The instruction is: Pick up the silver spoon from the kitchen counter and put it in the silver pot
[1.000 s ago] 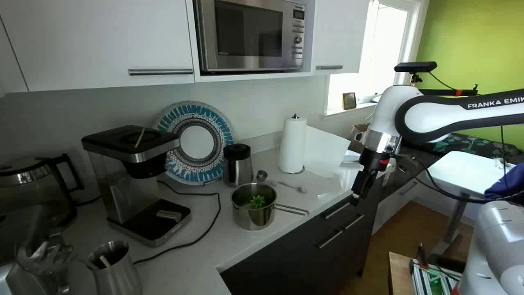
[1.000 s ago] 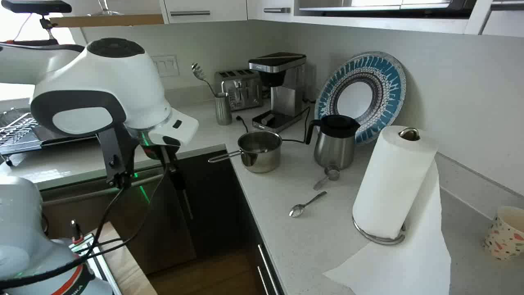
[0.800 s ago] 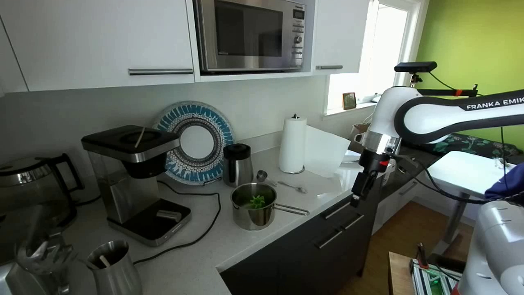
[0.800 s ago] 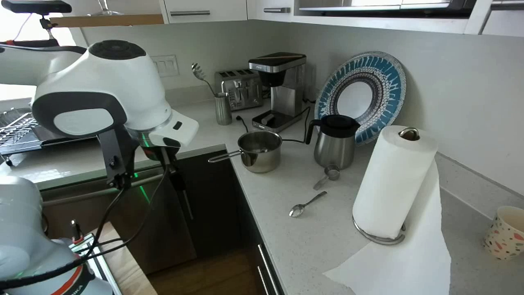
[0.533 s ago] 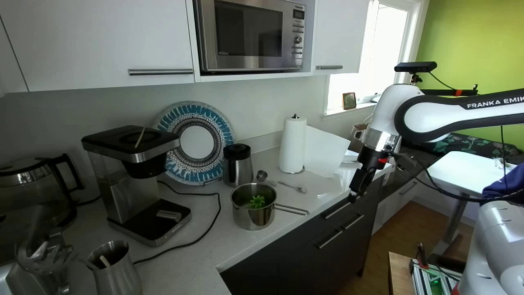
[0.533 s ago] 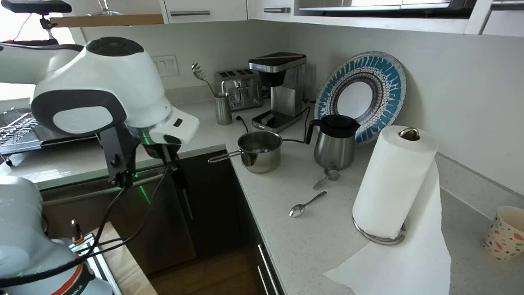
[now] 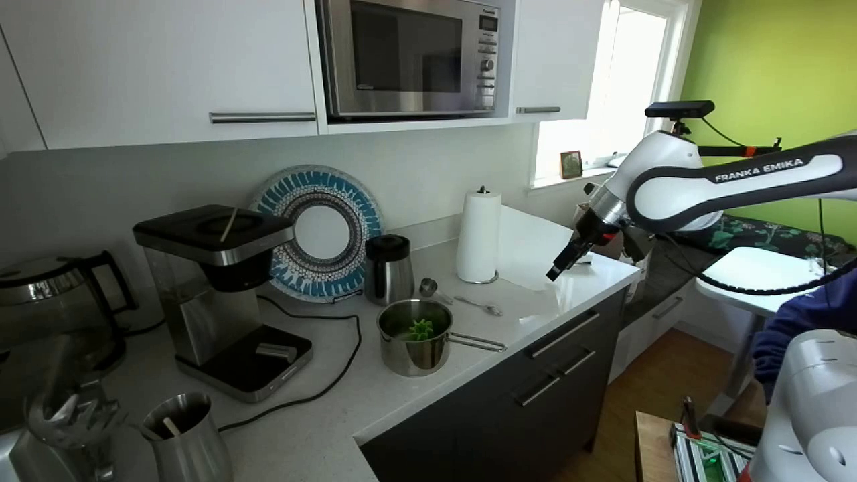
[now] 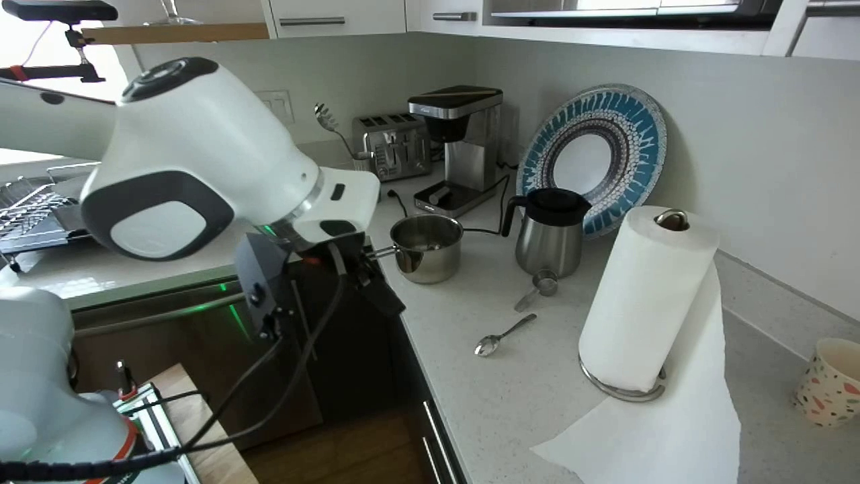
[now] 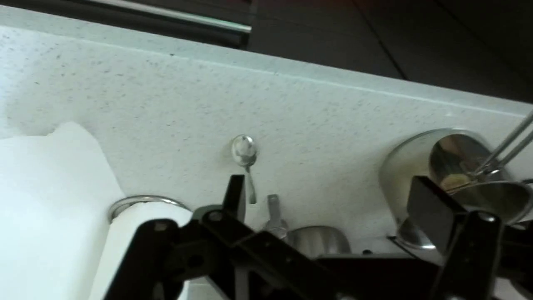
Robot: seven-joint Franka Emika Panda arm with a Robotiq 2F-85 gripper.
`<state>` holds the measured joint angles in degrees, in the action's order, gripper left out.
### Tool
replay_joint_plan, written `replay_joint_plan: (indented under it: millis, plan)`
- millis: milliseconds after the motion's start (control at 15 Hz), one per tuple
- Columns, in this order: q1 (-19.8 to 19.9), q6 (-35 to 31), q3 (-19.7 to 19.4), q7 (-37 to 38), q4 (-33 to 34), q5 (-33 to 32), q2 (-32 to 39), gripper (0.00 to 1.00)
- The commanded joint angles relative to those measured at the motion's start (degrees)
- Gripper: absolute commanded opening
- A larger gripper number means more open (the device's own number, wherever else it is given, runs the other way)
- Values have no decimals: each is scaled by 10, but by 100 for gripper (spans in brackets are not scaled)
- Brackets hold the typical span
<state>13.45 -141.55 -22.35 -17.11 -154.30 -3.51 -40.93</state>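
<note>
The silver spoon lies flat on the kitchen counter (image 7: 288,445), shown in both exterior views (image 7: 494,310) (image 8: 488,345). In the wrist view its bowl (image 9: 244,149) points up the picture and its handle runs down beside a fingertip. The silver pot stands upright on the counter in both exterior views (image 7: 412,358) (image 8: 430,264), with a green thing (image 7: 420,329) inside. The wrist view shows the pot (image 9: 404,166) at right, partly behind a finger. My gripper (image 7: 553,274) is wide open and empty, raised near the counter's front edge; the wrist view shows its fingers (image 9: 329,185) well apart, above the counter.
A measuring scoop (image 8: 544,282) lies between the spoon and the black-and-silver canister (image 8: 551,235). A paper towel roll (image 8: 648,296) stands beside the spoon, its loose sheet on the counter. A coffee maker (image 7: 227,301) and a cup of utensils (image 8: 366,180) stand farther along. Drawer fronts (image 7: 502,402) lie below the edge.
My arm has swung toward the counter and tilted. The gripper has moved from in front of the cabinets up and over toward the spoon's side. The spoon and pot have not moved.
</note>
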Motion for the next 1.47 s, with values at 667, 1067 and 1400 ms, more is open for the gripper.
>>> replay_joint_plan:
  millis: [667, 1067, 1400]
  plan:
    - [1, -45, -62, -23, 85, 50, 185, 100]
    - [-133, 143, -176, -218, 232, 262, 281, 100]
    - [-59, 217, -133, -201, 359, 242, 429, 100]
